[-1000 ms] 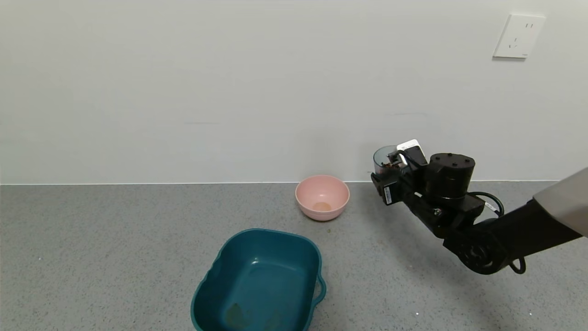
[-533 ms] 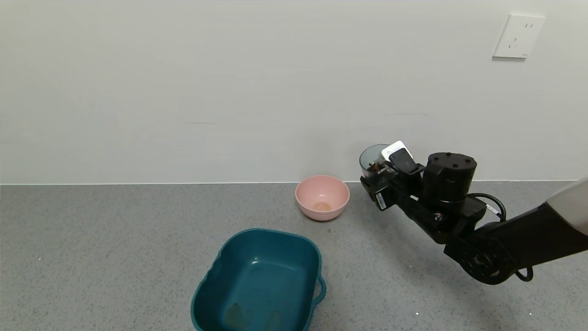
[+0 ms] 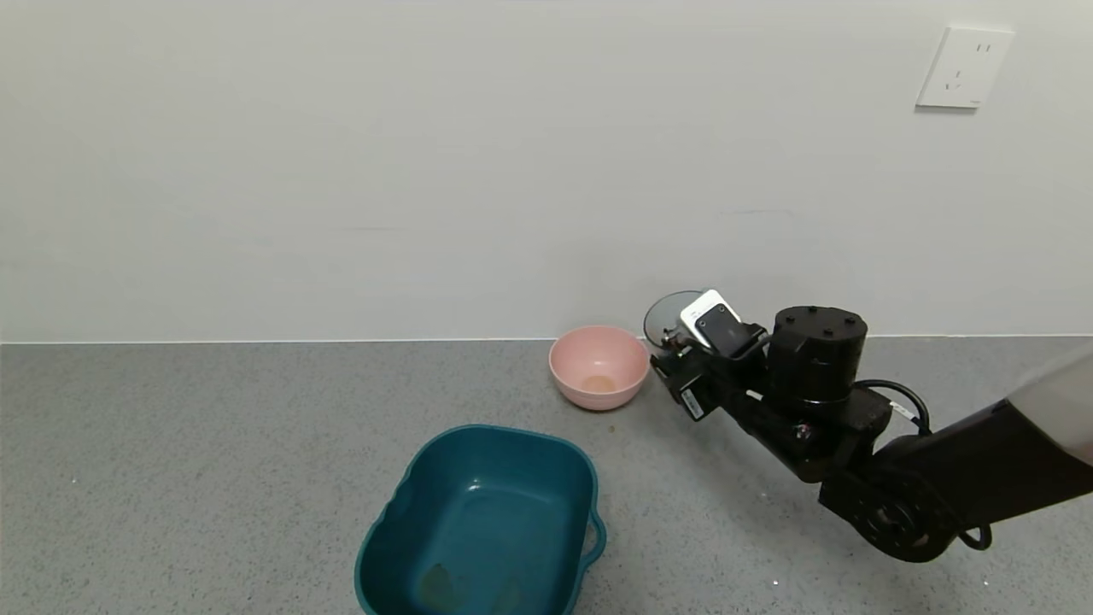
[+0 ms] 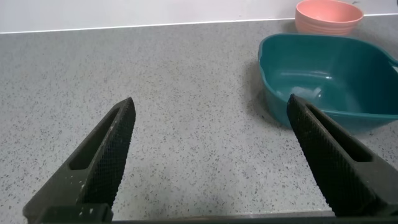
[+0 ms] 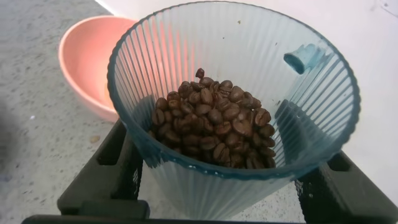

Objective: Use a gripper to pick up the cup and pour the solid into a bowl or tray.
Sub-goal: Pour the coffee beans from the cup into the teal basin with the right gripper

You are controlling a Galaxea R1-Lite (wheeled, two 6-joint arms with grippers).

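Note:
My right gripper (image 3: 676, 354) is shut on the ribbed blue-green cup (image 3: 667, 316) and holds it in the air just right of the pink bowl, near the back wall. In the right wrist view the cup (image 5: 249, 162) sits between the black fingers (image 5: 115, 168) with a heap of brown beans (image 5: 214, 121) inside, tilted slightly. The dark teal tub (image 3: 487, 521) stands at the front centre of the counter, apart from the cup. My left gripper (image 4: 211, 149) is open and empty, high over bare counter, with the tub (image 4: 329, 74) beyond it.
A small pink bowl (image 3: 599, 366) stands near the wall behind the tub; it also shows in the right wrist view (image 5: 84, 59) and the left wrist view (image 4: 328, 15). A wall socket (image 3: 965, 67) is at upper right. Grey speckled counter (image 3: 171, 470) spreads to the left.
My right gripper has carried the cup leftward, from well right of the pink bowl to just beside it. The tub and pink bowl have not moved.

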